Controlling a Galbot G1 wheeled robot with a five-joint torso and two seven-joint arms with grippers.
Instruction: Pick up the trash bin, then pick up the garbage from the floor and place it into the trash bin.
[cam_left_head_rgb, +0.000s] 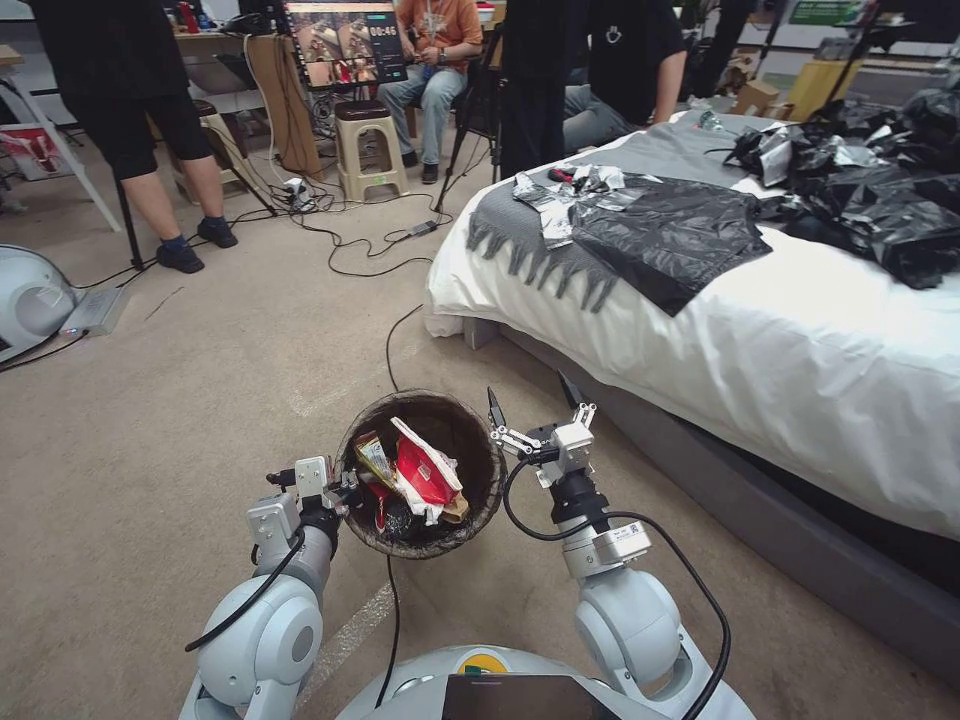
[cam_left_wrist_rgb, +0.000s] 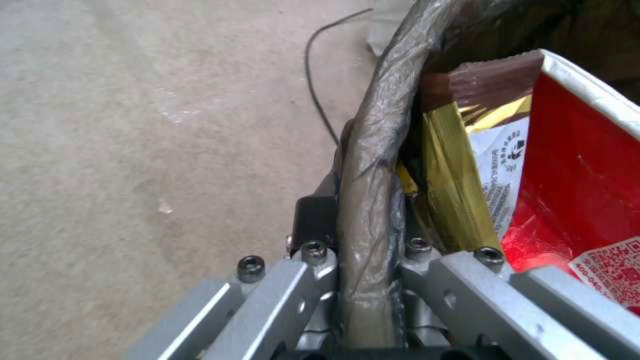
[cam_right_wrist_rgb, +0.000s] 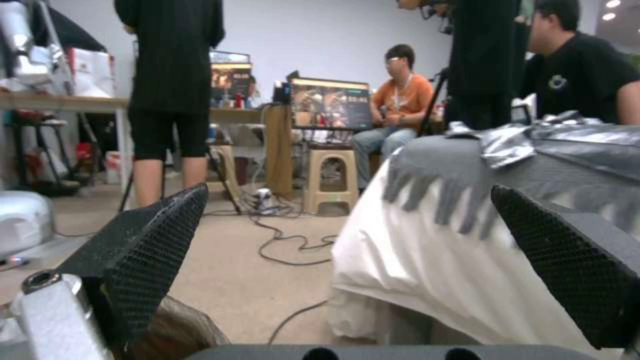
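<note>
The trash bin (cam_left_head_rgb: 447, 402), lined with a dark brown bag, hangs just above the carpet in front of me. My left gripper (cam_left_head_rgb: 345, 490) is shut on its near-left rim; the left wrist view shows the gripper (cam_left_wrist_rgb: 363, 225) with the bagged rim (cam_left_wrist_rgb: 380, 125) pinched between its fingers. Garbage lies inside: a red-and-white package (cam_left_head_rgb: 425, 470) (cam_left_wrist_rgb: 573, 165) and a yellow snack wrapper (cam_left_head_rgb: 372, 455) (cam_left_wrist_rgb: 453, 170). My right gripper (cam_left_head_rgb: 530, 395) (cam_right_wrist_rgb: 347, 240) stands open just right of the bin, holding nothing, its black pads (cam_right_wrist_rgb: 147, 260) wide apart.
A white bed (cam_left_head_rgb: 800, 340) runs close along my right, with big black plastic bags (cam_left_head_rgb: 670, 235) and foil on top. A thin cable (cam_left_head_rgb: 390, 350) crosses the carpet toward the bin. A stool (cam_left_head_rgb: 365, 145), tangled wires and people stand farther back; a white rounded device (cam_left_head_rgb: 30, 300) sits at far left.
</note>
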